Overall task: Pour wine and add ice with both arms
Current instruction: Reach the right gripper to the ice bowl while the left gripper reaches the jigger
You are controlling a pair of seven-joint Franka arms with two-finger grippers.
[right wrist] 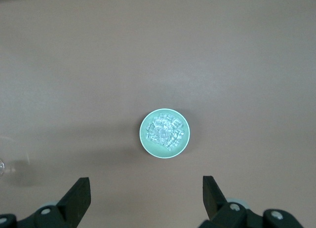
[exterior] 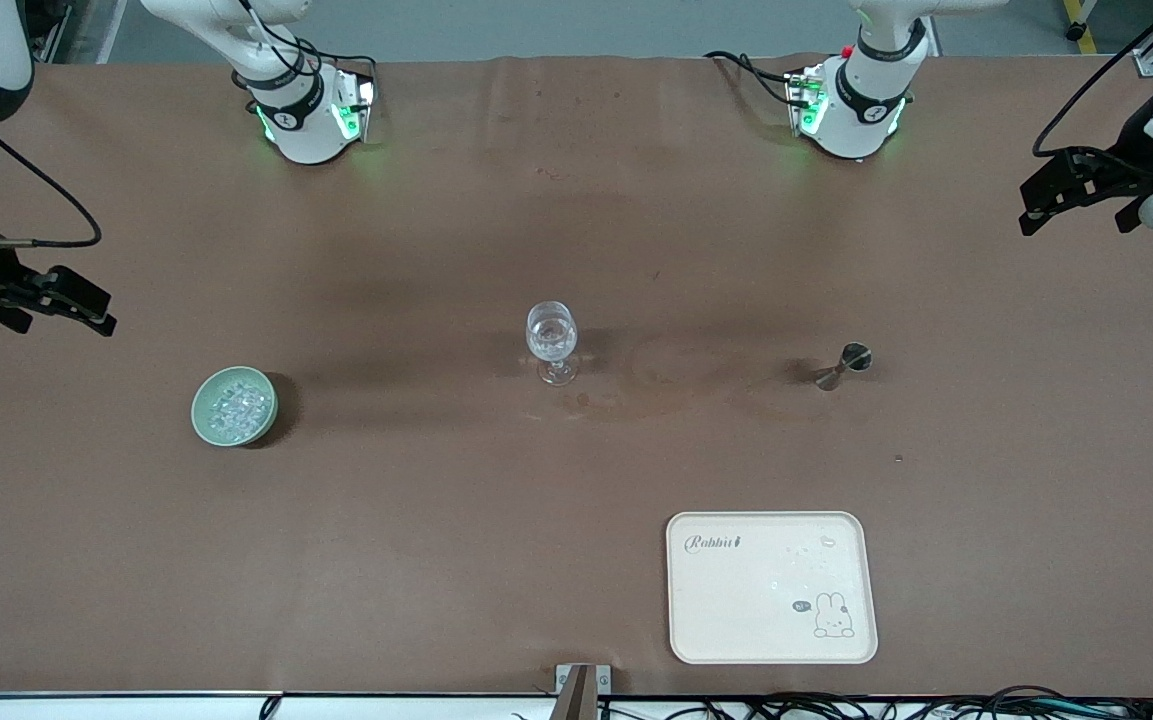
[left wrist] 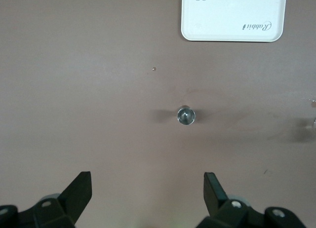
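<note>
A clear stemmed glass stands upright at the middle of the table. The ice lies heaped in a pale green bowl toward the right arm's end. A small metal jigger stands toward the left arm's end. My right gripper is open and empty, up in the air near the table's end by the bowl; its wrist view shows the bowl and ice beneath its open fingers. My left gripper is open and empty, high over its end; the jigger shows beneath it.
A cream tray with a rabbit drawing lies near the front edge, nearer the front camera than the jigger; it also shows in the left wrist view. A brown cloth covers the table. Both arm bases stand along the back edge.
</note>
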